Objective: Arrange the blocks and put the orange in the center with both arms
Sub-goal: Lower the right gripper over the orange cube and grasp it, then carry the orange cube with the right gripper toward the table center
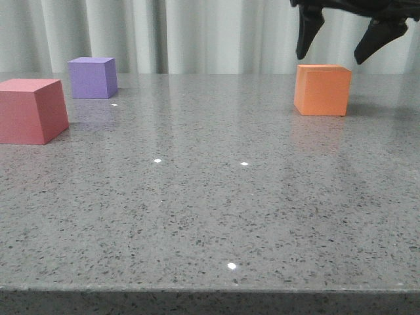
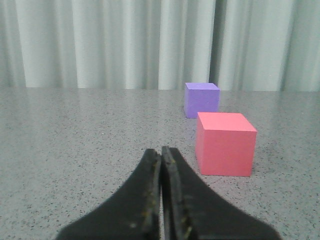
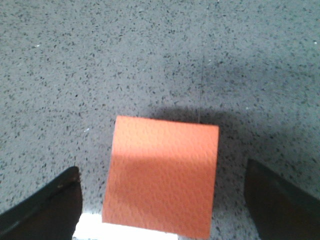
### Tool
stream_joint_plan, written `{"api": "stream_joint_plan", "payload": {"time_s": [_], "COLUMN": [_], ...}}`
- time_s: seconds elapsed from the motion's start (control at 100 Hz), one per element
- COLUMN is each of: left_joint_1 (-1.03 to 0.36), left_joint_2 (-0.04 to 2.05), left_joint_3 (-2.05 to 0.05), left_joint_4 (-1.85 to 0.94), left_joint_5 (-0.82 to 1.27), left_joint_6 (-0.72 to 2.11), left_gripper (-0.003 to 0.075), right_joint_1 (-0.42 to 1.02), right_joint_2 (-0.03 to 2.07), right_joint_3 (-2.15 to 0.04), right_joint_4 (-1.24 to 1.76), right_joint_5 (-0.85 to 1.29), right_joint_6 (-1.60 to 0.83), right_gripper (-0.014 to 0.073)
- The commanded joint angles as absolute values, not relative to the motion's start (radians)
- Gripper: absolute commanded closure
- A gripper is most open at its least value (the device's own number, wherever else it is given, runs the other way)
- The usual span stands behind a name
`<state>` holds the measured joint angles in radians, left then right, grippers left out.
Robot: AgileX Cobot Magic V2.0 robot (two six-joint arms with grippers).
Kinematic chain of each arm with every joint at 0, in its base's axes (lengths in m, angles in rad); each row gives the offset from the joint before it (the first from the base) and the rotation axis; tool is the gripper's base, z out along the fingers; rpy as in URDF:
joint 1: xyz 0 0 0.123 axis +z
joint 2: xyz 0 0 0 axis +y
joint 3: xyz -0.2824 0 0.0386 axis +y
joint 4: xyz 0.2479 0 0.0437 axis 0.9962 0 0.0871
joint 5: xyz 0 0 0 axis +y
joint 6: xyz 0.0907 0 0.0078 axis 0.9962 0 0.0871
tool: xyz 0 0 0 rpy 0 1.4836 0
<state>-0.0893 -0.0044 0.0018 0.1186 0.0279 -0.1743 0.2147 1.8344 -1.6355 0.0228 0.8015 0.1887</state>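
Jaws spread wide and empty, the right gripper (image 1: 341,39) hangs above the orange cube (image 1: 322,90) at the table's (image 1: 210,216) far right, apparently lining up a grasp to carry it toward the center, while the left gripper (image 2: 161,200), pressed closed on nothing, waits near the red cube (image 1: 31,110) and purple cube (image 1: 92,77).

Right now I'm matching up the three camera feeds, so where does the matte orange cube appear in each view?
Front view: the matte orange cube sits on the right, far back on the speckled grey tabletop, just below the open right tool.
Left wrist view: not in it.
Right wrist view: lower centre, between the spread fingers.
Shared landmark: the speckled grey tabletop.
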Motion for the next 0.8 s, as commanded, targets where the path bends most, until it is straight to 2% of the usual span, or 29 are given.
{"api": "stream_joint_plan", "payload": {"time_s": [0.0,0.13,0.36,0.57,0.79], "left_joint_1": [-0.086,-0.086,-0.086,-0.086,-0.086], "left_joint_2": [-0.036,-0.036,-0.036,-0.036,-0.036], "left_joint_3": [0.045,0.045,0.045,0.045,0.045], "left_joint_4": [0.118,0.118,0.118,0.118,0.118], "left_joint_5": [-0.058,-0.058,-0.058,-0.058,-0.058], "left_joint_6": [-0.183,-0.183,-0.183,-0.183,-0.183], "left_gripper": [0.0739,0.0739,0.0739,0.0739,0.0739], "right_joint_1": [0.214,0.214,0.214,0.23,0.353], "right_joint_2": [1.814,1.84,1.842,1.839,1.84], "right_joint_3": [-1.691,-1.694,-1.697,-1.729,-1.834], "right_joint_4": [0.022,0.022,0.022,0.045,0.028], "right_joint_5": [0.768,0.77,0.779,0.827,0.853], "right_joint_6": [0.18,0.18,0.18,0.181,0.266], "right_gripper": [-0.0053,-0.0039,0.0195,0.0199,0.0199]}}
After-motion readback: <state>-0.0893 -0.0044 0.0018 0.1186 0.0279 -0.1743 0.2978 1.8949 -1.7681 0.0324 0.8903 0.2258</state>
